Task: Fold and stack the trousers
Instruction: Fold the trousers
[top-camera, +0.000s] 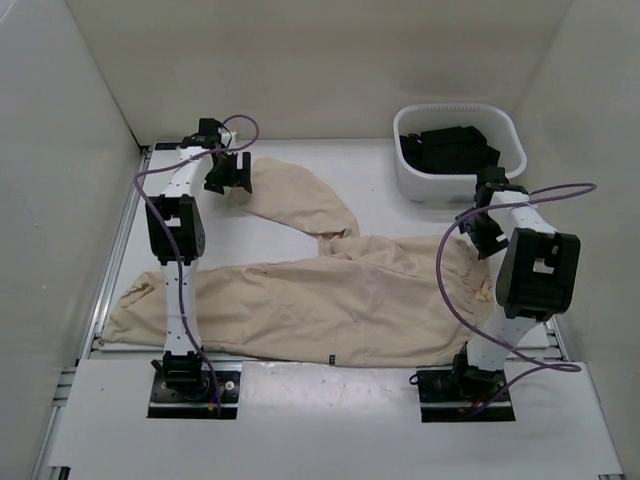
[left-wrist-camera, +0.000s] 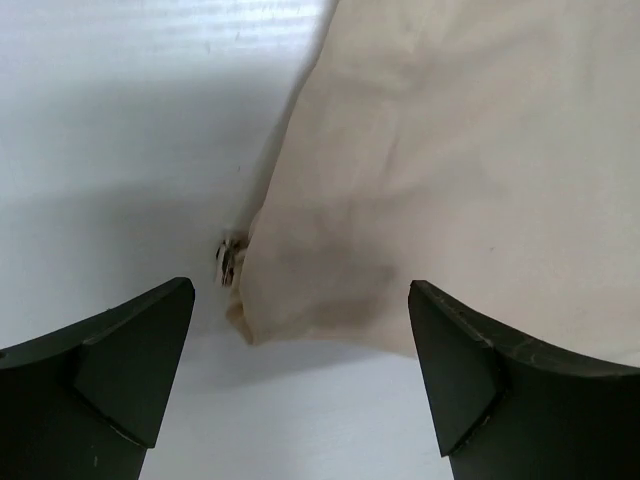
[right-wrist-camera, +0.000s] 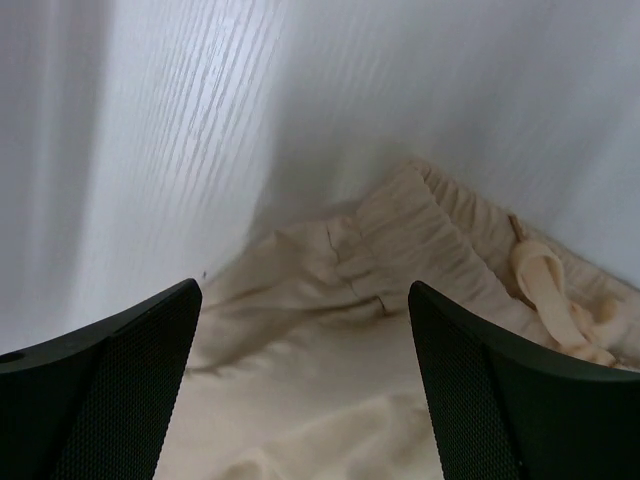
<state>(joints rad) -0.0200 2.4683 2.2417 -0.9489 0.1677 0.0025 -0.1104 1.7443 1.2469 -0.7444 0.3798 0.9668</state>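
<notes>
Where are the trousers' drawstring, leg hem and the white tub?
trousers' drawstring (right-wrist-camera: 535, 270), right wrist view, looped cord
trousers' leg hem (left-wrist-camera: 272, 308), left wrist view, hem corner
white tub (top-camera: 455, 188), top external view, front wall

Left of your left pincer (left-wrist-camera: 300, 295), the bench (left-wrist-camera: 120, 150) is bare; trousers (left-wrist-camera: 460, 150) lie right. A tub (top-camera: 432, 186) stands near your right pincer (right-wrist-camera: 300, 290).

From above, the right arm (top-camera: 537, 265) seems to hide part of the trousers' (top-camera: 330, 300) waistband.
</notes>
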